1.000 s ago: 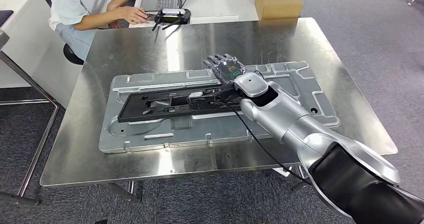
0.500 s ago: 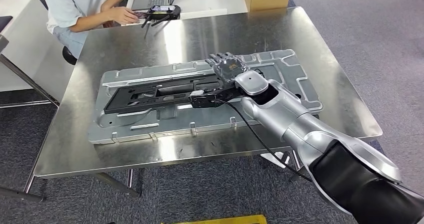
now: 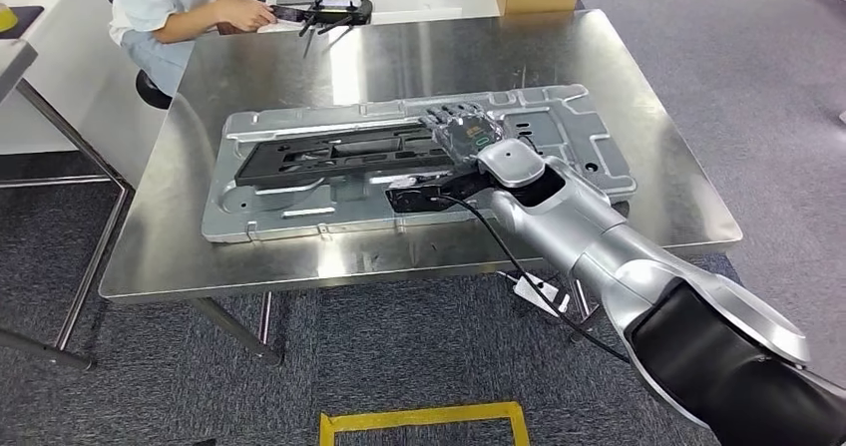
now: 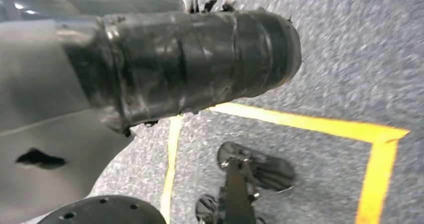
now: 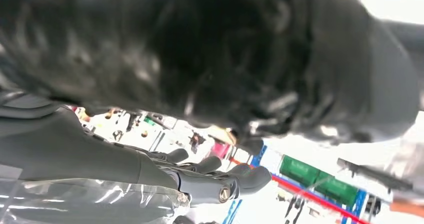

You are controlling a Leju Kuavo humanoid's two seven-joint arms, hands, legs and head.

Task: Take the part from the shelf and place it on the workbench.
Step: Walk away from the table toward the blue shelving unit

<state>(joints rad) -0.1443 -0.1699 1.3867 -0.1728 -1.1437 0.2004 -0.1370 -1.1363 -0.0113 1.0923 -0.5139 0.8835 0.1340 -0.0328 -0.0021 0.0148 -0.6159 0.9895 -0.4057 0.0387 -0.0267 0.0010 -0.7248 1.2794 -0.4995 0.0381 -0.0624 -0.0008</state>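
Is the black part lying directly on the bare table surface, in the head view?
No, the black part lies on the grey metal panel, which rests on the table.

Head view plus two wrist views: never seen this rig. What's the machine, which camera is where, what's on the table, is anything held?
This is a humanoid robot with two silver arms that end in many-fingered hands. The head view looks forward and down from high on its body. Each wrist view comes from a camera just behind that arm's hand.

In the head view, a steel table carries a large silver stamped panel with a long black part lying on it. The right hand rests over the part's near end, but the pictures don't show whether it grips. The right wrist view shows its fingers beneath a blurred dark shape. The left wrist view looks down at carpet with yellow tape.
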